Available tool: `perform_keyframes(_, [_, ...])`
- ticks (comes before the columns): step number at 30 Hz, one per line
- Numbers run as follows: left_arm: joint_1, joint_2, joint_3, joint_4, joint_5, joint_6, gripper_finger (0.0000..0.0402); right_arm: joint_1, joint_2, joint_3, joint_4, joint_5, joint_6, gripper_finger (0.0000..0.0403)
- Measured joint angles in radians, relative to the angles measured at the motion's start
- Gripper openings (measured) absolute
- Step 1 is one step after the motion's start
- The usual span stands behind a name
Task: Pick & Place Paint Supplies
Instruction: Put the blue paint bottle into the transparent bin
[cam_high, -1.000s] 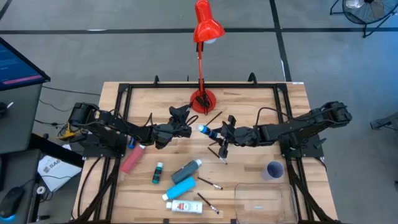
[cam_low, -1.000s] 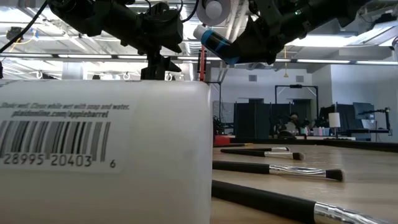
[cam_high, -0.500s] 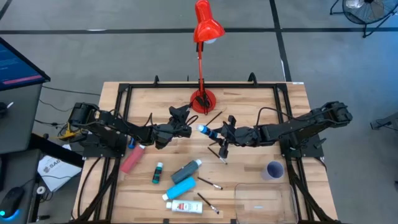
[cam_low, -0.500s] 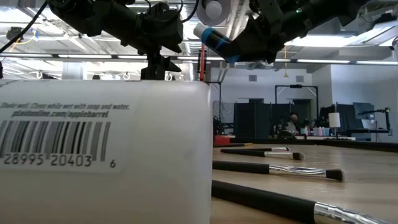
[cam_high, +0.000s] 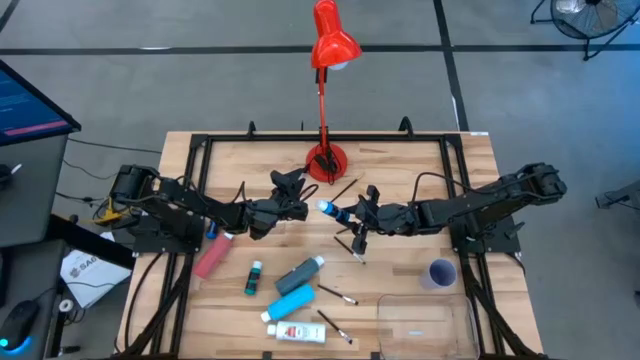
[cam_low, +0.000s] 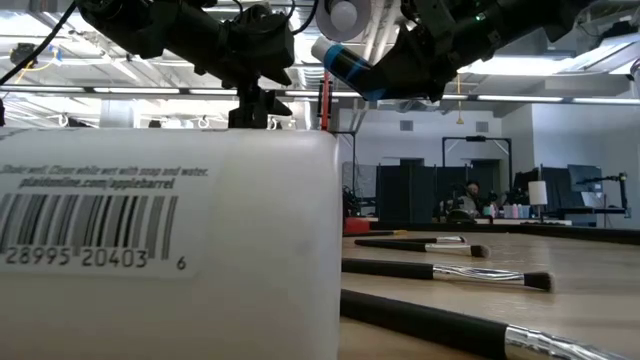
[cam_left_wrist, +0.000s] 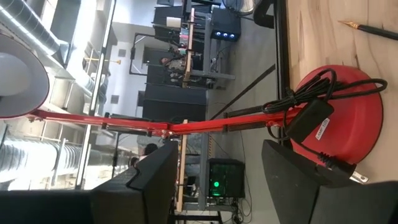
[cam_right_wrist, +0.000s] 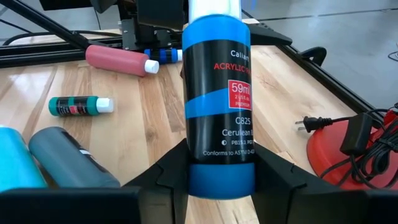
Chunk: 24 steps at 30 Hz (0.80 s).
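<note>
My right gripper (cam_high: 348, 213) hangs above the table's middle, shut on a blue paint bottle (cam_high: 330, 209) whose white cap (cam_low: 322, 50) points toward my left arm. My left gripper (cam_high: 292, 197) hovers open and empty just left of it, facing the red lamp's base (cam_left_wrist: 339, 118). More supplies lie flat on the near left of the table. They are a pink-red bottle (cam_high: 212, 256), a small green bottle (cam_high: 254, 278), a grey-teal bottle (cam_high: 303, 271), a blue tube (cam_high: 289, 301) and a white tube (cam_high: 295, 330). Thin dark brushes (cam_high: 337, 293) lie among them. My right gripper pinches the blue bottle's body near its bottom end (cam_right_wrist: 221, 171) between its two fingers (cam_right_wrist: 163, 177). It comes from the table's right side, and the bottle runs on past the fingertips, cap end away from the wrist. The bottle is lifted clear of the table.
The red desk lamp (cam_high: 328, 45) stands at the far middle, its cord on the base. A lilac cup (cam_high: 441, 272) and a clear tray (cam_high: 425, 320) sit at the near right. A brush (cam_high: 352, 245) lies under my right gripper. A small blue bottle (cam_high: 212, 230) lies by my left arm.
</note>
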<state>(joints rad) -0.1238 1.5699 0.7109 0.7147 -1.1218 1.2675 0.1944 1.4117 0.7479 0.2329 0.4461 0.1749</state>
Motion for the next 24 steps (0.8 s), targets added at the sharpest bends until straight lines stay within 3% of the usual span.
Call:
perform_keyframes(11, [0.000, 0.000, 0.000, 0.000, 0.000, -0.058, 0.0204, 0.000, 0.000, 0.000, 0.000, 0.000, 0.000, 0.0125])
perform_keyframes(15, [0.000, 0.000, -0.001, -0.002, 0.001, -0.181, 0.0204, 0.001, 0.000, 0.000, 0.000, -0.001, 0.001, 0.0125])
perform_keyframes(19, [0.005, 0.000, -0.043, -0.004, 0.032, -0.411, 0.0204, 0.006, 0.000, 0.000, 0.000, -0.001, 0.002, 0.0125])
perform_keyframes(21, [0.018, 0.000, -0.077, -0.002, 0.123, -0.591, 0.0204, 0.009, 0.000, 0.000, 0.000, -0.002, 0.001, 0.0125])
perform_keyframes(24, [0.066, 0.000, -0.129, 0.007, 0.434, -0.894, 0.0204, 0.016, 0.000, 0.000, 0.000, -0.002, 0.001, 0.0125])
